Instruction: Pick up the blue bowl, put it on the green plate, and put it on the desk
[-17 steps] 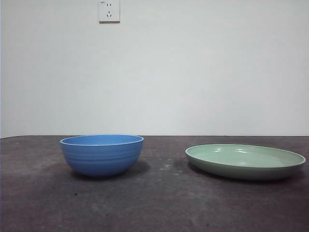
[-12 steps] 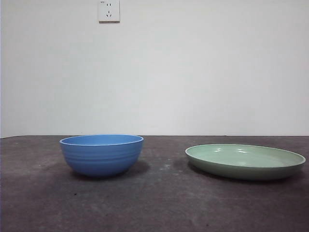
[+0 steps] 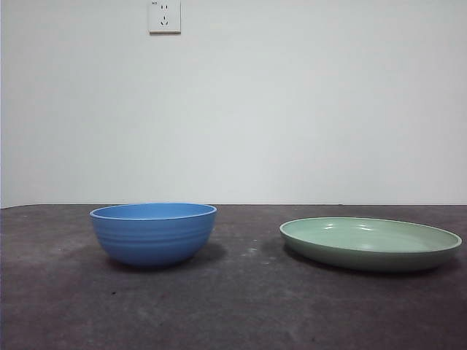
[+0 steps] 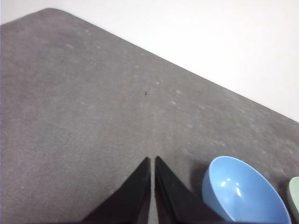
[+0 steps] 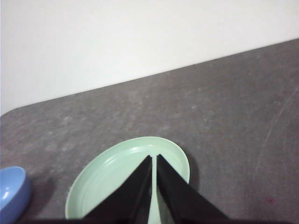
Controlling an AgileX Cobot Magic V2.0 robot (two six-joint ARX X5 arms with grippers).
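A: Where does the round, medium-blue ridged bowl (image 3: 154, 233) sit?

B: Upright on the dark grey-brown mottled desk (image 3: 241, 313), well apart from the wide, shallow, pale sage-green plate (image 3: 371, 243). Both look empty. Neither arm shows in the front view, and a white wall socket (image 3: 165, 16) hangs above.

A: And the claws?

B: The left gripper (image 4: 153, 161) has its black jaws pressed together, holding nothing, above bare desk with the bowl just beside it. The right gripper (image 5: 154, 158) is likewise pinched closed and empty, hanging over the plate.

A: So the pick-up has not begun. What might go wrong?

B: Probably the grasp. A closed claw descending on the bowl's rim would push or tip it rather than take it, so the jaws must spread first. A thin rim pinch could also let the bowl swing or slip, and lowering it off-centre could knock the plate's raised rim and shove the plate.
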